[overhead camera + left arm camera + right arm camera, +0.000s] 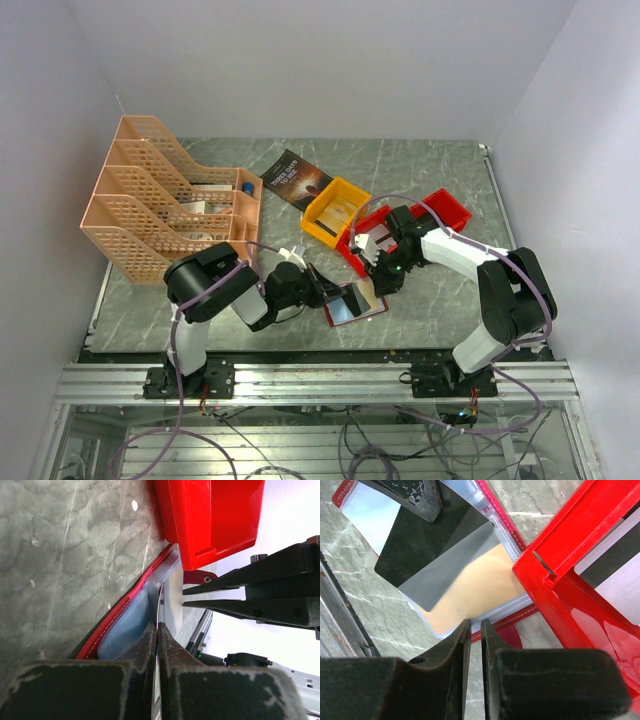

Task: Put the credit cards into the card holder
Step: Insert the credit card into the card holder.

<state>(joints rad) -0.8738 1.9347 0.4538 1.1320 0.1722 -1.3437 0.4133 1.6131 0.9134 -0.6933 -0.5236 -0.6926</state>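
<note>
The dark red card holder [366, 293] lies open on the table near the front, with pale clear pockets showing in the right wrist view [465, 592]. My left gripper [322, 288] is shut on a dark grey credit card [430, 550], held edge-on between its fingertips [158, 627] over the holder's pockets [120, 612]. My right gripper [378, 283] is shut with nothing seen between its tips [476, 625], which rest at the holder's near pocket edge. More cards [615, 565] lie in the red bin [555, 555].
Two red bins [400, 228] and a yellow bin [335, 210] stand just behind the holder. A dark book [295, 180] lies further back. Orange file racks [165, 195] fill the left side. The table's front rail is close.
</note>
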